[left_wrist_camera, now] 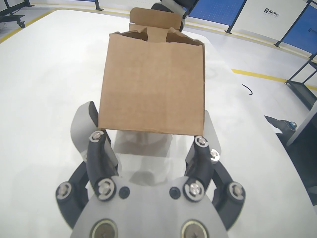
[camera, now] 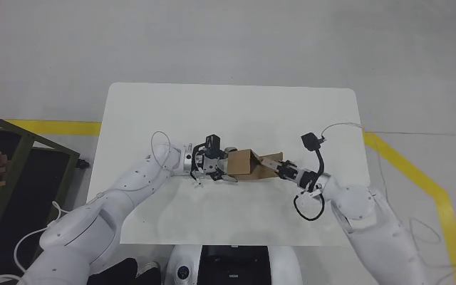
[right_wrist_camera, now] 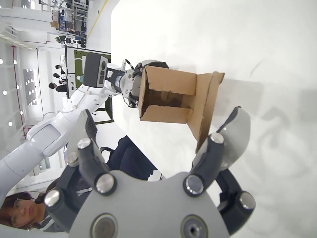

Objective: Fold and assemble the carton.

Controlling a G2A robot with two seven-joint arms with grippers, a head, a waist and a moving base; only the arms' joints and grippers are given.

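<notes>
A small brown carton [camera: 244, 164] is held just above the white table [camera: 214, 107], near its middle. My left gripper [camera: 228, 166] is shut on the carton's closed end. In the left wrist view its fingers [left_wrist_camera: 86, 115] bracket the carton [left_wrist_camera: 153, 85]. The carton's other end is open, with a large flap [camera: 271, 158] folded outward toward my right gripper [camera: 285, 169]. In the right wrist view, that gripper [right_wrist_camera: 161, 115] is open wide. The flap [right_wrist_camera: 205, 110] stands between its fingers, close to one fingertip [right_wrist_camera: 235, 122]. The carton's hollow inside [right_wrist_camera: 166, 97] faces that camera.
The table's far half and both outer ends are bare white surface. A small dark curved cable hangs at my right arm's wrist. A dark green crate [camera: 28, 171] stands on the floor off the table's left edge.
</notes>
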